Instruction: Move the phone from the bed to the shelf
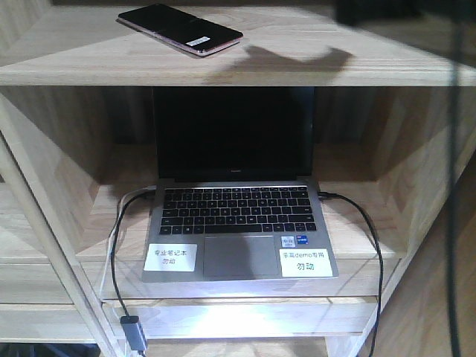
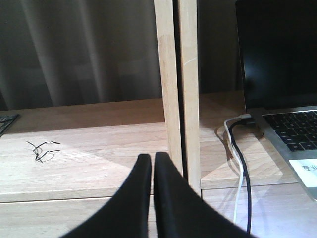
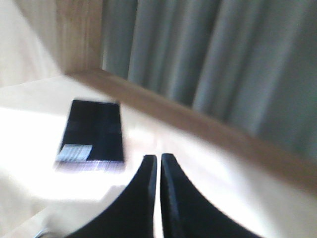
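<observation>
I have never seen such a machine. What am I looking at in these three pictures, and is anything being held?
This is a robot with two arms. One camera looks forward at a wooden shelf; two others sit on the wrists. On the top board lies a black phone. Below it stands an open laptop with its screen dark and cables plugged into both sides. The left wrist picture shows the left gripper before a shelf post, the laptop to its right. The right wrist picture, which is blurred, shows the right gripper above the top board, near the phone but apart from it. Both pairs of jaws are closed and hold nothing.
</observation>
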Robot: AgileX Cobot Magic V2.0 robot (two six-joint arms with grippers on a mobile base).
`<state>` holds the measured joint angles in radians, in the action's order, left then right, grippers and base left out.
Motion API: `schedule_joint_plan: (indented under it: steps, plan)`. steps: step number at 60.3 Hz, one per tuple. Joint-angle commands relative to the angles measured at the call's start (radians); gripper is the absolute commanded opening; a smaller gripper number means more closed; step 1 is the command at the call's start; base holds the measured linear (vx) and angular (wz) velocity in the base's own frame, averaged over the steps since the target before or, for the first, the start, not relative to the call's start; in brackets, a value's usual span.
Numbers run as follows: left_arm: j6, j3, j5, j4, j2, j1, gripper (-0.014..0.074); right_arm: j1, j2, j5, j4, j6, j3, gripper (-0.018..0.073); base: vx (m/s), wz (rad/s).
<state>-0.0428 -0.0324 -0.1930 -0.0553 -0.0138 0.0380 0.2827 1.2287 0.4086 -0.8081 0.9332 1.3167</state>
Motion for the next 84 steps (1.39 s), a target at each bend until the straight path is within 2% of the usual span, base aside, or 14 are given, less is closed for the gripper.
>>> schedule_joint_plan:
  steps: [1,25,44,61,84]
  plan:
    - [0.004,0.026,0.071,0.005,-0.011,0.000,0.0001,-0.003,-0.120,-0.102,-0.055,0.017,-0.102,-0.0003,0.00,0.00]
    - [0.004,0.026,0.071,0.005,-0.011,0.000,0.0001,-0.003,-0.569,-0.329,-0.112,0.020,-0.676,-0.0003,0.00,0.00]
    - [0.004,0.026,0.071,0.005,-0.011,0.000,0.0001,-0.003,-0.941,-0.343,-0.147,0.012,-0.988,-0.0003,0.00,0.00]
    - [0.004,0.026,0.071,0.005,-0.011,0.000,0.0001,-0.003,-1.078,-0.338,-0.196,0.012,-1.116,-0.0003,0.00,0.00]
    - [0.004,0.026,0.071,0.005,-0.011,0.000,0.0001,-0.003,-1.081,-0.339,-0.196,0.012,-1.120,-0.0003,0.00,0.00]
